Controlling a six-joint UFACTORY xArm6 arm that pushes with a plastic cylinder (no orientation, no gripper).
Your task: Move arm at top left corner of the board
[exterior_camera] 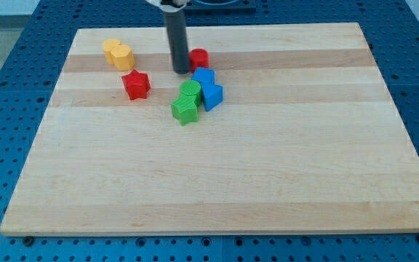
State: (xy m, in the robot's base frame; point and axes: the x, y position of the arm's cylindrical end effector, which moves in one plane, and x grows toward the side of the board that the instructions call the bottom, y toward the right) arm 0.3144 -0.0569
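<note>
My dark rod comes down from the view's top; my tip (180,70) rests on the wooden board (217,182) near its top edge, left of centre. A red cylinder (198,58) stands just right of the tip, almost touching the rod. Two yellow blocks (118,54) lie together to the tip's left, toward the board's top left corner. A red star-shaped block (136,84) lies below and left of the tip. Below and right of the tip sit two blue blocks (208,87) and two green blocks (187,102), bunched together.
The board lies on a blue perforated table (20,109) that shows on all sides.
</note>
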